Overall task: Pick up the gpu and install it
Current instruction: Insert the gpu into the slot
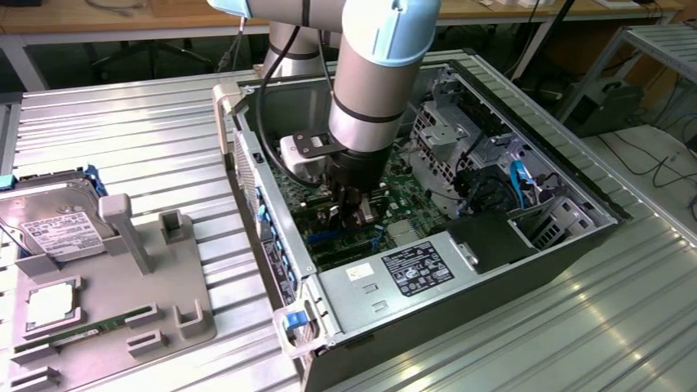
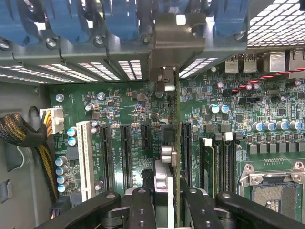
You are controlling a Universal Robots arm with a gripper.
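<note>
while the gpu (image 2: 177, 143) already stood edge-on over the motherboard (image 2: 124, 109) inside the open computer case (image 1: 566, 184), the pickup looked done and the seating still unfinished (its metal bracket (image 2: 174, 43) reached the rear slot wall beyond the fingertips). the gripper (image 2: 167, 200) hung low in the case, its fingers (image 2: 143, 207) partly closed and pinching the card's near edge between them. black expansion slots (image 2: 126, 152) lay just beside the fingers, on either side of the card.

Bright, even light up here; glare off the ribbed metal table (image 1: 130, 131), my wrist view soft up close.
</note>
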